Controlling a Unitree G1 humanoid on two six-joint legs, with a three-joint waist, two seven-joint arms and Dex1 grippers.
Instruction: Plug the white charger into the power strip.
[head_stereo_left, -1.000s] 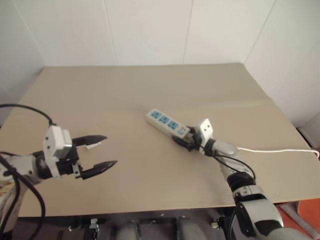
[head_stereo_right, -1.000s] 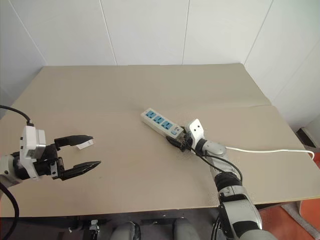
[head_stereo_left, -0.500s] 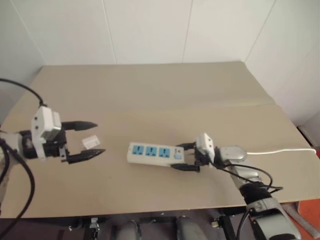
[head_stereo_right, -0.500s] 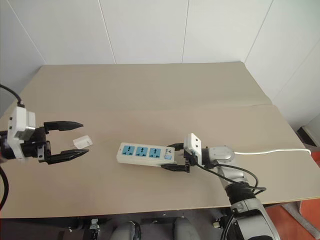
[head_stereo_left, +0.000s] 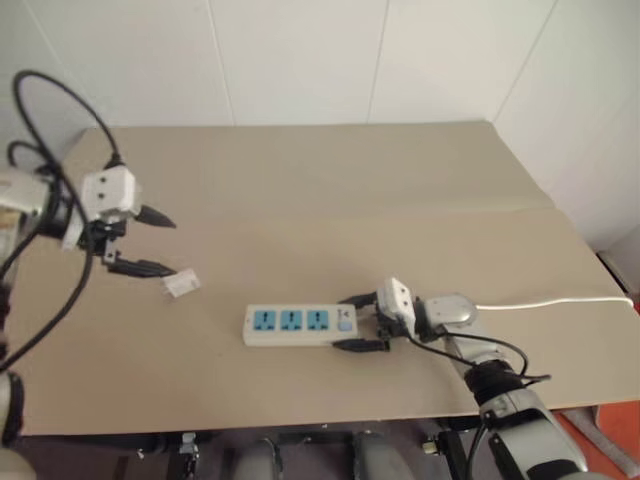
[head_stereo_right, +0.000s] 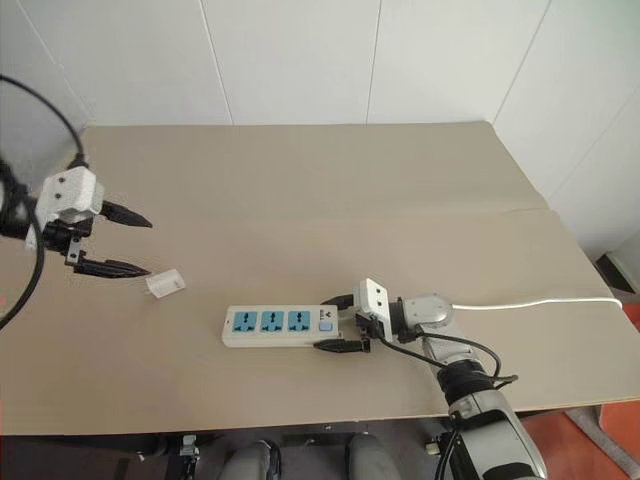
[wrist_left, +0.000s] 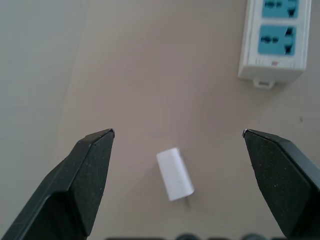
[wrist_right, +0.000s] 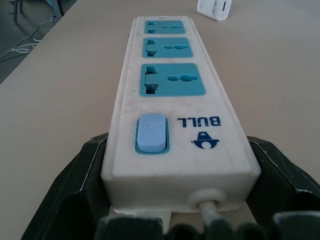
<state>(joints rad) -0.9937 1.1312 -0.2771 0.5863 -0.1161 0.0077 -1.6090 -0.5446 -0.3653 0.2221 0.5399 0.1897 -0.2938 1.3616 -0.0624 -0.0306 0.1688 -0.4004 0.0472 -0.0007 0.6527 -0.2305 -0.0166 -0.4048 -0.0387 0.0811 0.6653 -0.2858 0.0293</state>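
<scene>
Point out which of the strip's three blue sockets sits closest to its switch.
The end socket of the power strip beside the pale blue switch, nearest the right claw; the other two lie farther toward the white charger.

Head stereo looks down over the table (head_stereo_left: 300, 200); wrist cameras sit close, sharing the power strip (wrist_right: 175, 100)

One white charger (head_stereo_left: 181, 284), one power strip (head_stereo_left: 300, 325), three blue sockets.

The power strip (head_stereo_right: 282, 325) lies flat on the table (head_stereo_right: 300, 190), three blue sockets facing up. The right gripper (head_stereo_right: 338, 322) clamps its switch end; the white cord (head_stereo_right: 540, 300) runs away rightward. The white charger (head_stereo_right: 164, 284) lies just beside the spread fingers of the left gripper (head_stereo_right: 128, 245).
</scene>
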